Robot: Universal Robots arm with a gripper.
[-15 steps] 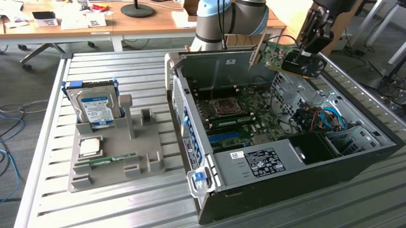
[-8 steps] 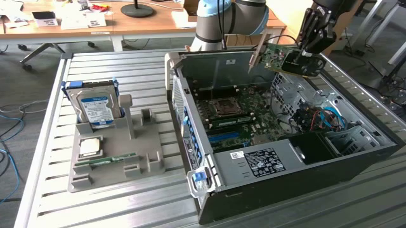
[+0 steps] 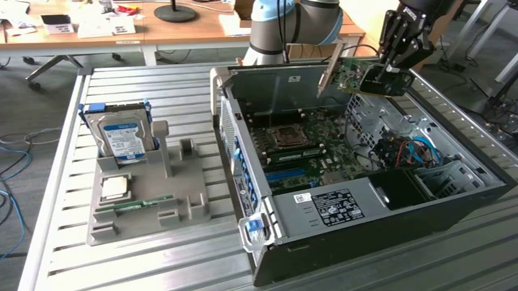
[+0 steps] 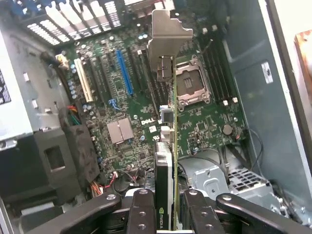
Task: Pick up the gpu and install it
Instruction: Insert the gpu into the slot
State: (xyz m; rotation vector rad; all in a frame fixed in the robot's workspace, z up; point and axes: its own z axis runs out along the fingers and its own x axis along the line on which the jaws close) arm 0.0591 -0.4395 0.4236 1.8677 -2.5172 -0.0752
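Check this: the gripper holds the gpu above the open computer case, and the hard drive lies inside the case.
The hard drive part is wrong. It stands in the grey holder, outside the computer case on the exterior view's left. The gripper does hold the gpu above the open case, as the exterior view shows.

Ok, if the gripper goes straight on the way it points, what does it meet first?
Probably the motherboard, with the gpu held in the gripper touching down first, seemingly between the blue slot and the CPU socket; depth is unclear.
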